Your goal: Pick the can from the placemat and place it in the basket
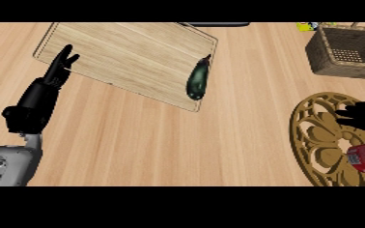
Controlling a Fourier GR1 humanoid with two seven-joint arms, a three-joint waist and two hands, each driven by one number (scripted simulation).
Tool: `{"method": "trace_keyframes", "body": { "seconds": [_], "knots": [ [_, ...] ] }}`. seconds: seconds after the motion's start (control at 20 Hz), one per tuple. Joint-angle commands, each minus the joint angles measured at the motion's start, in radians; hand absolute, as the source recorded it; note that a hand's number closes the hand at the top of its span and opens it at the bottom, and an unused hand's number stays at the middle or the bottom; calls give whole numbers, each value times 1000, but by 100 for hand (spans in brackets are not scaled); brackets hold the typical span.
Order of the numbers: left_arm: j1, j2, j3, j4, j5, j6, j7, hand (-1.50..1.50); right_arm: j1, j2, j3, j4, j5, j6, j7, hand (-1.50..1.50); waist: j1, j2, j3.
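A red can (357, 156) stands on the round golden openwork placemat (321, 140) at the lower right, cut off by the view's right edge. Just above the can, a black part of my right hand (352, 112) shows over the placemat at the right edge; most of it is out of view and it is apart from the can. The wicker basket (338, 51) sits at the upper right, beyond the placemat. My left hand (51, 82) rests open at the far left, fingers pointing up over the corner of the wooden board.
A pale wooden cutting board (121, 58) lies tilted at the upper left, with a dark green vegetable (198, 77) near its right edge. A small yellow item (306, 26) lies left of the basket. A dark object (214, 24) shows at the top edge.
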Motion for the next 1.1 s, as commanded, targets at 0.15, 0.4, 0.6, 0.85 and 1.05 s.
{"method": "trace_keyframes", "body": {
  "seconds": [0.15,0.4,0.6,0.85,1.05],
  "knots": [
    [-13,-22,35,52,-26,-28,-42,0,26,113,19,7,60,6,-10,-150,-9,-1,0],
    [68,-53,23,-49,-35,-35,6,0,27,87,-23,153,98,-55,-152,-150,-1,-1,0],
    [5,-22,72,-40,-27,-74,47,0,19,91,-32,94,98,4,-142,-150,-5,-2,0],
    [19,-60,66,-1,-80,-65,-3,0,83,106,-51,64,131,-5,-103,-150,-13,-2,-1],
    [-16,-34,123,83,-61,-106,-69,0,42,202,11,209,230,-103,-99,-150,-8,1,0]
  ]
}}
